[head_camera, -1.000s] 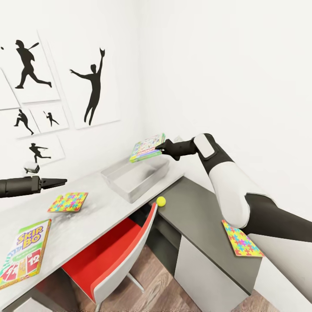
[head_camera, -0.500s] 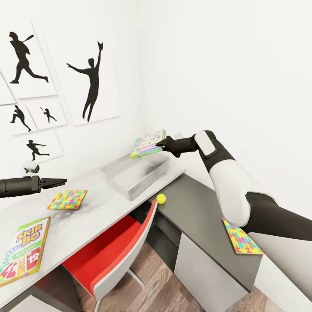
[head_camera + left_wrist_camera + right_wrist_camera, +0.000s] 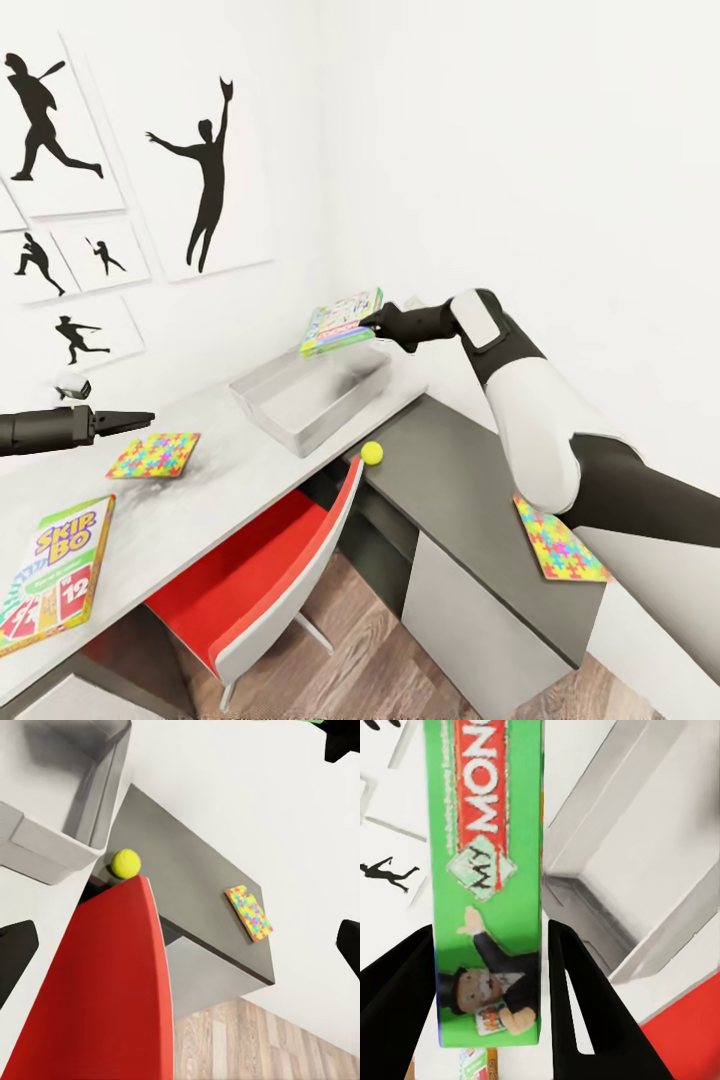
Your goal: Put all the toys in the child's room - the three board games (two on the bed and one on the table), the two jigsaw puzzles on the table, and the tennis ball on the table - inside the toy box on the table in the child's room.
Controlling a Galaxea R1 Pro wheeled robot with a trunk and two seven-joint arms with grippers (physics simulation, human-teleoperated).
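My right gripper [image 3: 372,324] is shut on the green-edged board game [image 3: 343,321], held nearly flat above the far end of the grey toy box [image 3: 330,420]. In the right wrist view the black fingers [image 3: 585,1012] clamp the green board game [image 3: 487,907] with the toy box [image 3: 652,862] below. The tennis ball [image 3: 372,453] rests where the pale table [image 3: 200,500] meets the dark cabinet. One jigsaw puzzle [image 3: 155,455] lies on the table, another [image 3: 558,540] on the cabinet. The SKIP-BO game [image 3: 55,575] lies at the table's near left. My left gripper [image 3: 140,417] hovers open above the table.
A red chair [image 3: 260,560] is tucked under the table in front of the toy box. White walls close off the corner behind it. In the left wrist view I see the chair [image 3: 105,997], ball [image 3: 125,863], cabinet puzzle [image 3: 249,913] and toy box [image 3: 52,855].
The head view has shifted, so everything sits a little higher and further left. The right gripper still holds the game over the toy box. The left arm has not moved.
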